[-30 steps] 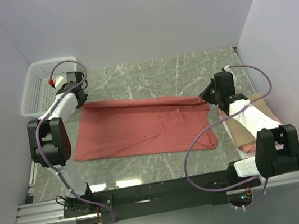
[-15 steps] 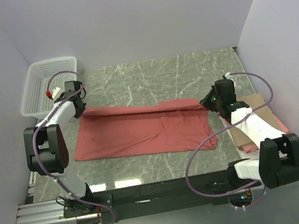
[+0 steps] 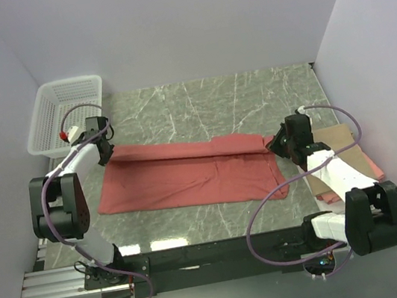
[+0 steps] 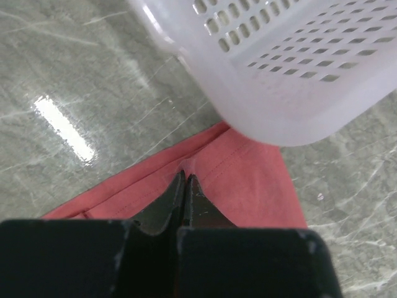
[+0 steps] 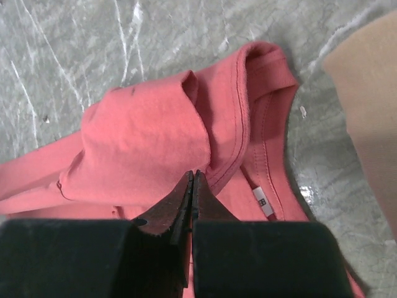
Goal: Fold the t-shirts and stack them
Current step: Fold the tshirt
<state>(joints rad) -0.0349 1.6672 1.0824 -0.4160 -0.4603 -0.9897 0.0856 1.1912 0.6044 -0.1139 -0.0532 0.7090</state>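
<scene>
Lying flat on the marble table just past the arm bases, the red shirt spreads from left to right, its far edge turned over in a long fold. At the fold's left end, the left gripper has its jaws pressed together on a pinch of the cloth. At the right end, by the collar, the right gripper is likewise clamped on a bunched fold of the same shirt, with a white label showing just inside the neckline. Right of the collar, partly under the right arm, a folded tan shirt lies with a pink shirt showing beneath it. Farther back, at the far left corner, a white mesh basket stands near the shirt's pinched corner.
</scene>
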